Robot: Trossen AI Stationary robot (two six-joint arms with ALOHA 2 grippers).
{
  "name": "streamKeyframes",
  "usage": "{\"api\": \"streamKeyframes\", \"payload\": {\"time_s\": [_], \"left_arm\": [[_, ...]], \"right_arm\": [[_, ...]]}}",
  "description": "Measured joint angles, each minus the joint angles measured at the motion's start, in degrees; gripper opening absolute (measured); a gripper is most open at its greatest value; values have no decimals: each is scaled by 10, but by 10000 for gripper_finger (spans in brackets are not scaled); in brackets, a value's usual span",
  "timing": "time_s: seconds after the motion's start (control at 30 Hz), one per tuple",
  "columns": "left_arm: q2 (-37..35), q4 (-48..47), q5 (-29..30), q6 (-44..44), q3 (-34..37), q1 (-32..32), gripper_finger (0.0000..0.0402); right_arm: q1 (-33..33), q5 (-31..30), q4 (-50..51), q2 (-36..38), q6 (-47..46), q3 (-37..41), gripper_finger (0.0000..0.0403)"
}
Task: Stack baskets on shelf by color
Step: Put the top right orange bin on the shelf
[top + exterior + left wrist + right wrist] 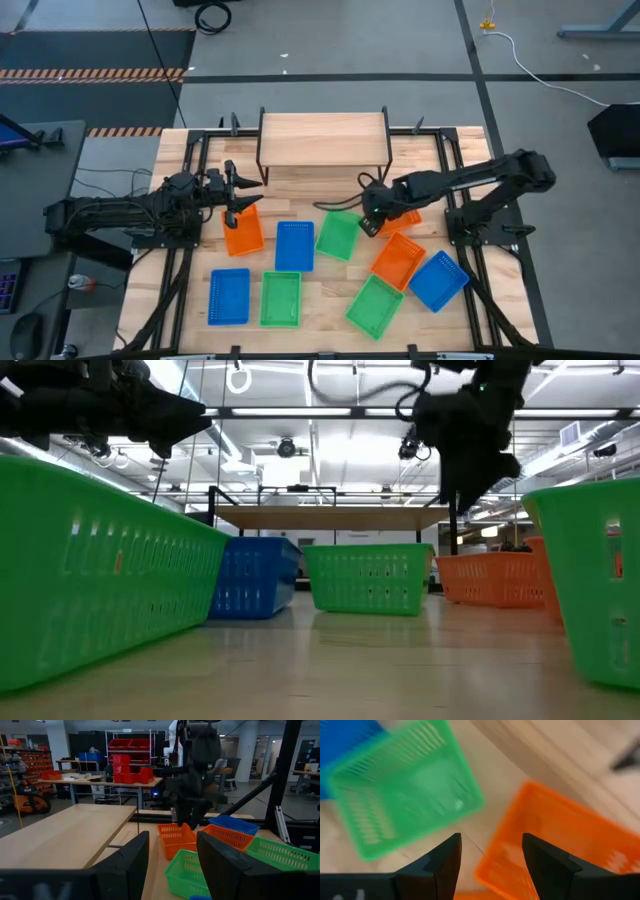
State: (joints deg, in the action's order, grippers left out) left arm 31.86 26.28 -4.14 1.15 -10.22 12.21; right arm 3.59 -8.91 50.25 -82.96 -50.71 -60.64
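Nine baskets are spread over the table and none is yet set on the shelf [322,137], which stands bare at the far edge. The right gripper [370,222] is held with its fingers spread and empty, poised above the rim of an orange basket [405,214], with a green basket [338,234] just beside it. The left gripper [240,192] is raised between the shelf and a second orange basket [242,230], its fingers parted with nothing between them.

From here, the rim could be missed if the right fingers are lowered astride the gap between the orange and green baskets, so that the green one is nudged or caught instead. A thin mesh wall could also slip out if it is pinched too near a corner. On the lift toward the shelf, the shelf's black legs could be struck by the basket. The arms could clash near the shelf, since both are held close to it.
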Motion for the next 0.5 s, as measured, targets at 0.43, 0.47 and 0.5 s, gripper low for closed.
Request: {"api": "streamKeyframes", "payload": {"time_s": [0.43,0.47,0.5], "left_arm": [[0,0,0,2,0,0,172],[0,0,0,2,0,0,172],[0,0,0,2,0,0,172]], "right_arm": [[14,23,2,-86,-67,-4,213],[13,18,4,-93,-66,-4,211],[13,11,7,-100,-63,-4,209]]}}
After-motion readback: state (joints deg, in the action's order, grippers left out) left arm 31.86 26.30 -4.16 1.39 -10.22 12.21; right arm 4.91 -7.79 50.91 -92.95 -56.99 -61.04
